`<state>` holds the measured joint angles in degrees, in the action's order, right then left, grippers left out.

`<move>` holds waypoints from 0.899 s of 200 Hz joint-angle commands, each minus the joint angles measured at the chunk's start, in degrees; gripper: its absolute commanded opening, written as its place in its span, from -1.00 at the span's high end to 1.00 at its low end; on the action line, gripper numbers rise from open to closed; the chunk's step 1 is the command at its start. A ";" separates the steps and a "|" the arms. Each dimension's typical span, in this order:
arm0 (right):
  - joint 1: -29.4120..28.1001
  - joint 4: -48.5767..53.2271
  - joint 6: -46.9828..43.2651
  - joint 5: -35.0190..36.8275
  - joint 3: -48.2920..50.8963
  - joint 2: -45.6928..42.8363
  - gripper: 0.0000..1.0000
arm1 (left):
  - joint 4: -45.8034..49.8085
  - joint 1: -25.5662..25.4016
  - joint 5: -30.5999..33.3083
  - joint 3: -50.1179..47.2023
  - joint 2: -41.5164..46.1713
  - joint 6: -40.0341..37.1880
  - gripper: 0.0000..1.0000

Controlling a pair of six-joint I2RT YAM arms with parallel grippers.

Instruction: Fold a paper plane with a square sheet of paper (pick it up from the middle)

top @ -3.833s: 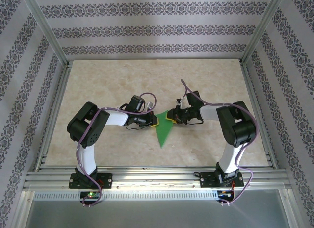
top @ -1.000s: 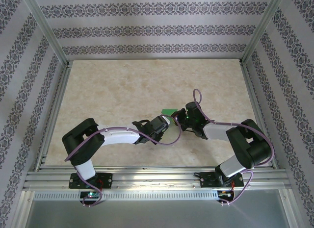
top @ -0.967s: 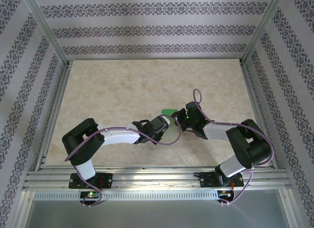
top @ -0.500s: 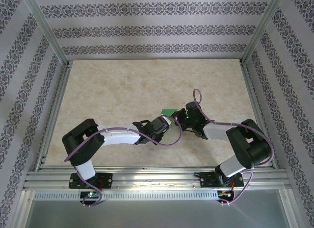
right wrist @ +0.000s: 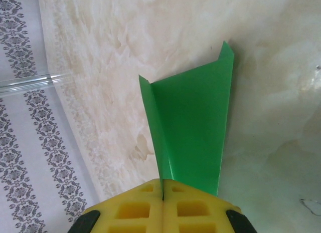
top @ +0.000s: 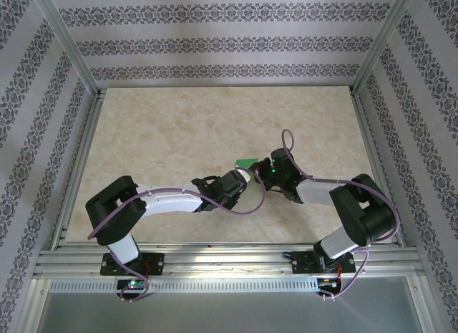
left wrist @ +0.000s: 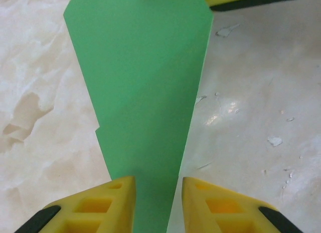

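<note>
Since the two yellow fingers of my right gripper (right wrist: pixel 163 193) are pressed tight together, it has hold of the paper plane (right wrist: pixel 195 128) by one end. The green paper fans out from my fingertips over the table (right wrist: pixel 281 67). On one side a thin flap (right wrist: pixel 153 123) stands up along a sharp fold. The far edge of the wide part is cut at a slant and ends in a small point. My left gripper (left wrist: pixel 158 205) has its fingers (left wrist: pixel 118 208) apart, with a gap between them, and it grips nothing. The thin end of the plane lies flat in that gap. One finger sits over one edge of the paper, and the other finger is just beside the other edge. That second edge is long and straight, while the first edge has a little step in it. At the wide end of the paper I can see a yellow tip of my right gripper touching the corner. From above, both my grippers meet near the middle of the table, a bit to the right, with a small bit of green poking out on the far side. Past them, a lot of bare table runs to the far side and to the left. The patterned walls (top: pixel 215 43) stand all around, and a metal rail (top: pixel 229 260) runs along the near edge by my arm bases.
</note>
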<state>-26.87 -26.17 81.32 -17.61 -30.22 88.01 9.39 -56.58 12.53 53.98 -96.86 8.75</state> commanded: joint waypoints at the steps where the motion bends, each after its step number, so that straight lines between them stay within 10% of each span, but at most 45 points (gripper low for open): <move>1: 0.07 -1.18 0.82 -0.72 0.38 0.17 1.00 | -0.57 -0.73 1.18 -0.41 0.25 -1.11 0.43; 180: 0.34 -1.60 0.86 -1.25 0.60 0.22 1.00 | 1.51 -0.78 1.85 1.40 -2.46 -1.81 0.58</move>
<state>-26.76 -26.46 81.34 -18.20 -30.22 88.01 9.47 -56.60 12.58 54.04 -98.43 7.70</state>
